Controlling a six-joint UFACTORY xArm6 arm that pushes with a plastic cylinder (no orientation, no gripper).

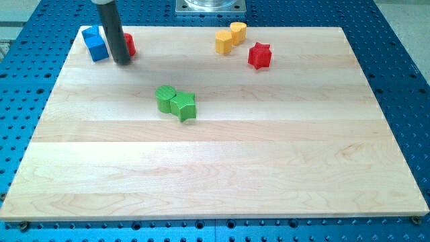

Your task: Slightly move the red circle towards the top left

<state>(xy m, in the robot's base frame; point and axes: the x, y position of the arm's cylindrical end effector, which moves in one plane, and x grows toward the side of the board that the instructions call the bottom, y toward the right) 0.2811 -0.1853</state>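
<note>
Upper left of the frame: red circle point(130, 44), mostly hidden behind the jawless end effector's tip point(123, 62), beside blue blocks point(96, 44). Probably light, rigid, free-sliding on the desk point(215, 161); push its lower-right edge.

- The pale wooden board point(222, 168) lies on the blue perforated metal table point(403, 81), and every block lies on the board.
- My landmark is the green round block point(165, 97), near the board's middle.
- The green star-shaped block point(183, 105) touches it on the view's right, slightly toward the bottom.
- My tip point(122, 62) stands up-left of the landmark, near the board's top left corner.
- The red round block point(129, 44) sits just behind my rod, to its right.
- Two blue blocks point(95, 44) sit just left of my tip.
- Two yellow blocks point(230, 37) touch each other up-right of the landmark.
- The red star-shaped block point(259, 56) lies right of those, well apart from the landmark.
</note>
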